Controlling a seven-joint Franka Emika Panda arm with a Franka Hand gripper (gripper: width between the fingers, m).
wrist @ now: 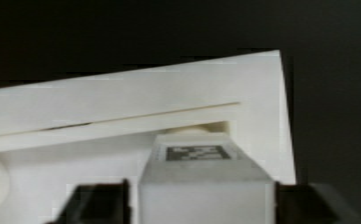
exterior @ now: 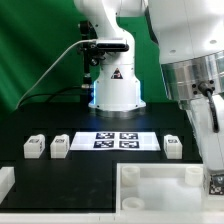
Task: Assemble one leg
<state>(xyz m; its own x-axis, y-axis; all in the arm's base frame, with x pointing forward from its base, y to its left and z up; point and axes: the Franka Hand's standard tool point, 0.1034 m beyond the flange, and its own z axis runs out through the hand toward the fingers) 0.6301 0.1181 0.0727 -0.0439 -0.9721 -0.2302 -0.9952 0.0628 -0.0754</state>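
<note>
In the exterior view, the arm is seen at the right edge of the frame, with the tool [exterior: 213, 150] lowered over the large white panel [exterior: 155, 187] at the lower right. A leg [wrist: 207, 170] with a black-and-white tag is shown in the wrist view, between the two dark fingers [wrist: 100, 205] and set against the panel's white surface [wrist: 141, 100]. Three further legs [exterior: 34, 146] [exterior: 60, 145] [exterior: 173, 146] are seen lying apart on the black desk [exterior: 90, 165], and the marker board [exterior: 116, 140] lies flat between them, at the centre of the frame.
</note>
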